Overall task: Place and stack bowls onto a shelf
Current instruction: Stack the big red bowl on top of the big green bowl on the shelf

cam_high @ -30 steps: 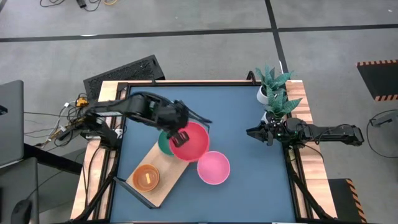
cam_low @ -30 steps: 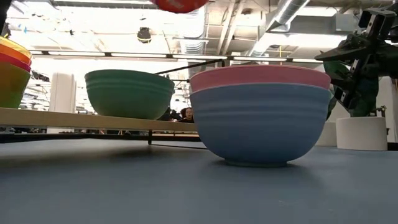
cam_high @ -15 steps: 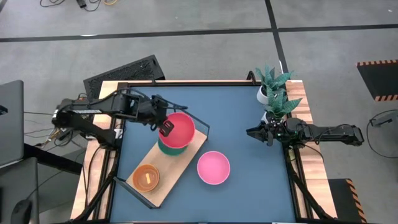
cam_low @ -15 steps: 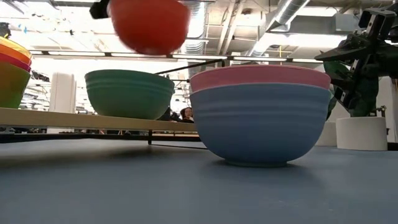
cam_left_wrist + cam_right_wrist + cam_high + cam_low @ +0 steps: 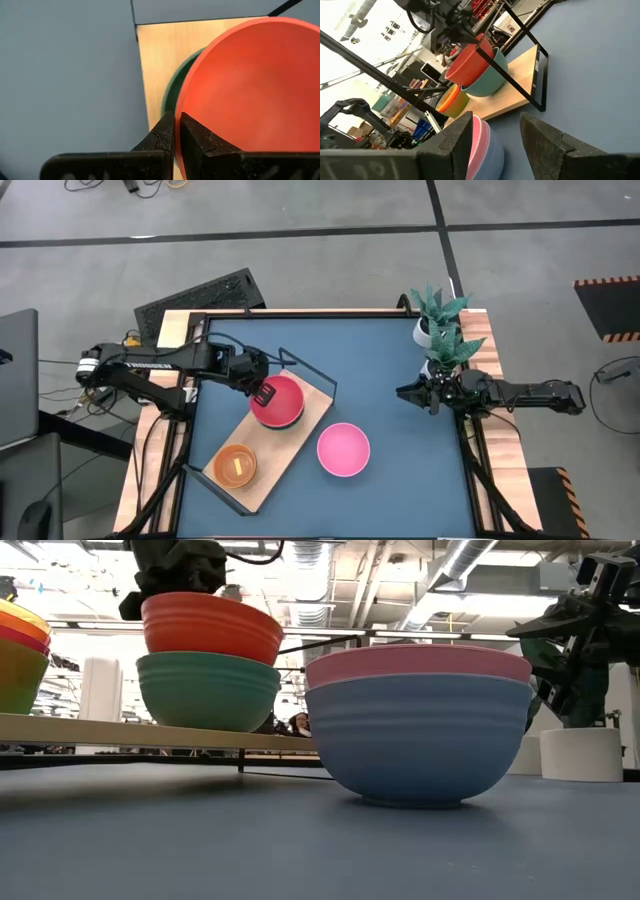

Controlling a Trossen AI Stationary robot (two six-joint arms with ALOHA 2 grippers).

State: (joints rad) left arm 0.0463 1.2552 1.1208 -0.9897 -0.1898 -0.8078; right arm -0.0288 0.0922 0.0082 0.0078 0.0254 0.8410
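Low view shows the smooth red bowl held just above the ribbed teal bowl on the light-wood shelf; from above teal is mostly hidden. Left gripper pinches the red rim. Right gripper hangs parted at the desk's right edge.

Left gripper fingers pinched together; right gripper fingers spread.

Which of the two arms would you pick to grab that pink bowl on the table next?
Probably the right. Its open gripper waits unladen at the table edge, facing the pink bowl. The left gripper is shut on the red bowl, held just above the teal bowl on the shelf.
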